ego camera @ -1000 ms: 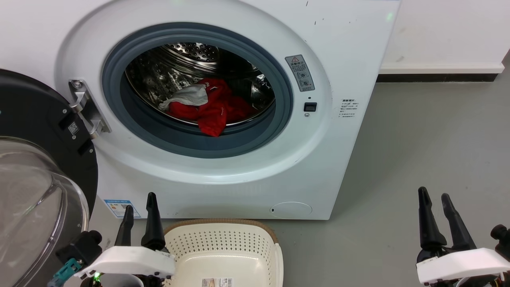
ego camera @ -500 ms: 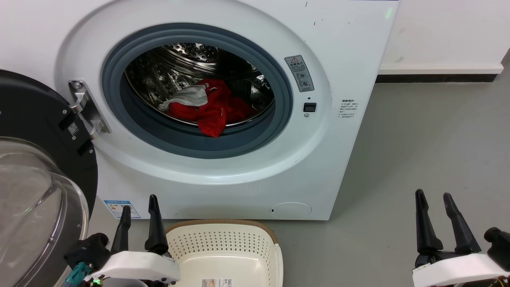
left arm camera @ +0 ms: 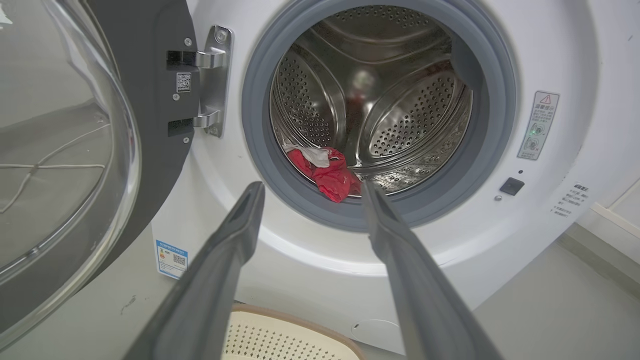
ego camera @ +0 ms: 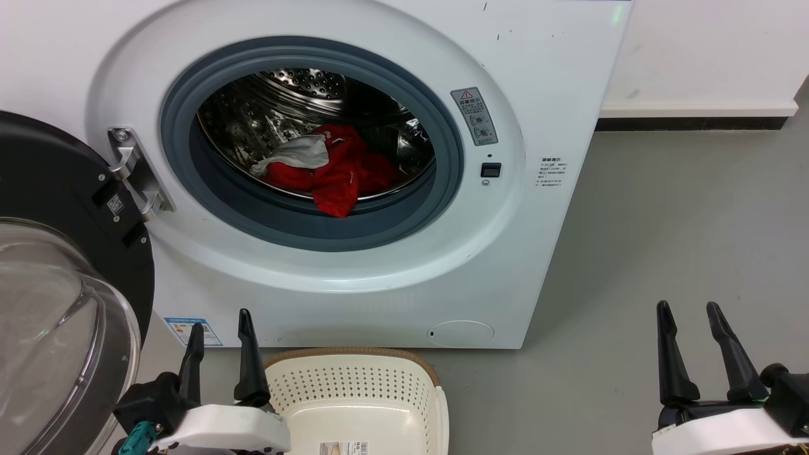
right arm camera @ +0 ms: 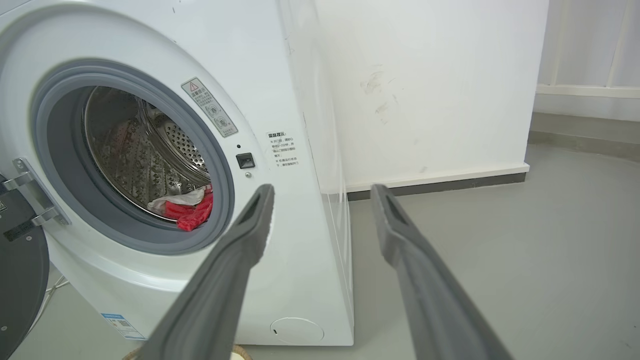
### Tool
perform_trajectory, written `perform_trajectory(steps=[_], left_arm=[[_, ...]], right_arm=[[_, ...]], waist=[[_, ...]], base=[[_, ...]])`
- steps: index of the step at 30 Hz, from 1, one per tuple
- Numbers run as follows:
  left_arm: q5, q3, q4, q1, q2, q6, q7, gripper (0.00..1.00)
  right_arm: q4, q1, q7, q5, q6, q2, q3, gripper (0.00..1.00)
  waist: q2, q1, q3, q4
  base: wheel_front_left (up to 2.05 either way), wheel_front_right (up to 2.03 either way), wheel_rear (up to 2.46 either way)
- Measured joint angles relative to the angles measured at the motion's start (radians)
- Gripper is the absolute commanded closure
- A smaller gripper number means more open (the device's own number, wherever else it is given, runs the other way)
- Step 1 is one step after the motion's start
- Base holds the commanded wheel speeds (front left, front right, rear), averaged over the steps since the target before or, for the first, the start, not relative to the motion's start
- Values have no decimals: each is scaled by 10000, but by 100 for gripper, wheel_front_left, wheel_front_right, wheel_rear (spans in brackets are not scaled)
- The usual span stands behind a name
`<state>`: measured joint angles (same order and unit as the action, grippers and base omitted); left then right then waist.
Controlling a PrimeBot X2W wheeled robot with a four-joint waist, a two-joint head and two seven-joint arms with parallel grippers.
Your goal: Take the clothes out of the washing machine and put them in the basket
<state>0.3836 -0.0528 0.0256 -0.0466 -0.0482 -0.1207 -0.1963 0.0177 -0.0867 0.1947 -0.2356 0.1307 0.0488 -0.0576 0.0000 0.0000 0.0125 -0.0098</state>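
Note:
The white washing machine [ego camera: 556, 82] stands with its door swung open. Red clothes [ego camera: 344, 174] with a pale grey-white patch lie at the front of the steel drum, one red fold hanging over the drum's lip; the same clothes [left arm camera: 327, 175] [right arm camera: 192, 210] show in both wrist views. The cream basket [ego camera: 354, 379] sits on the floor right below the porthole. My left gripper [ego camera: 218, 319] is open, low at the basket's left end. My right gripper [ego camera: 689, 311] is open over bare floor, right of the machine. Both are empty and well short of the clothes.
The black-rimmed glass door [ego camera: 57, 278] hangs open on the left, close beside my left gripper, on a metal hinge [ego camera: 136, 170]. A white wall with a dark skirting [ego camera: 695, 120] runs behind. Grey floor [ego camera: 663, 240] stretches to the right of the machine.
Both grippers have stayed open and barely shifted in the head view. The clothes, door and basket have not moved.

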Motion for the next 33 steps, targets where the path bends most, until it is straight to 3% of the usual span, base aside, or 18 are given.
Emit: perform_trajectory(steps=[33], left_arm=[[-2159,-234,0,-316,-10,-217,-640,0]], right_arm=[[487,-397,662,2353,2,2,4,0]], waist=[[0,0,9,-64]], base=[[0,0,0]])
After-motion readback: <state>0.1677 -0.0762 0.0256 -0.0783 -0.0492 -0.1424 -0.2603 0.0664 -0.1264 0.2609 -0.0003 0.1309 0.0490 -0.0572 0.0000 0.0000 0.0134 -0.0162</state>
